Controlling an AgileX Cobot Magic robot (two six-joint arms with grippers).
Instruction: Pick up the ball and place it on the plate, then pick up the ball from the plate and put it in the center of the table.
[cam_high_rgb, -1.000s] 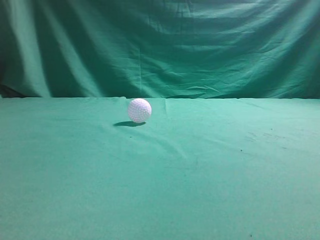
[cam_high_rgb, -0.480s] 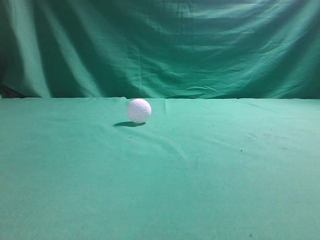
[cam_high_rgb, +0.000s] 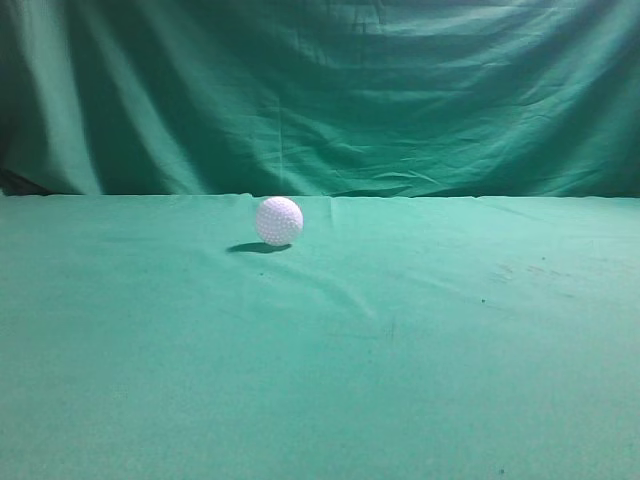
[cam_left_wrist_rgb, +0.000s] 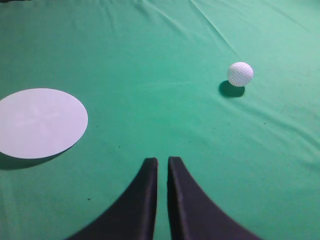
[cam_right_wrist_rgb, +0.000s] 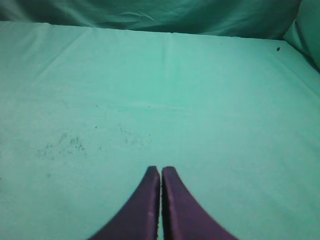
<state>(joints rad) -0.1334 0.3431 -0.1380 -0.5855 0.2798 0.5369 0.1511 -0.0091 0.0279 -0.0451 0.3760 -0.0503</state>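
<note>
Left gripper (cam_left_wrist_rgb: 162, 161): fingers nearly together, thin gap between tips, nothing held. Right gripper (cam_right_wrist_rgb: 160, 170): fingers pressed close, tips almost touching, empty.

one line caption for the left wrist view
Shut left gripper above green table, white plate left, golf ball right.

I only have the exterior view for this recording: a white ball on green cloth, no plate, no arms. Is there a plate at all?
Observer: Yes. The left wrist view shows a flat white plate on the table, empty.
Operator: Where is the ball relative to it?
Observer: In that view the ball sits apart from the plate, toward the upper right, with bare cloth between.
Operator: And the tools?
Observer: The left tool is shut and empty, short of both the plate and the ball.
Operator: The right one?
Observer: The right tool is also shut, above bare cloth.
</note>
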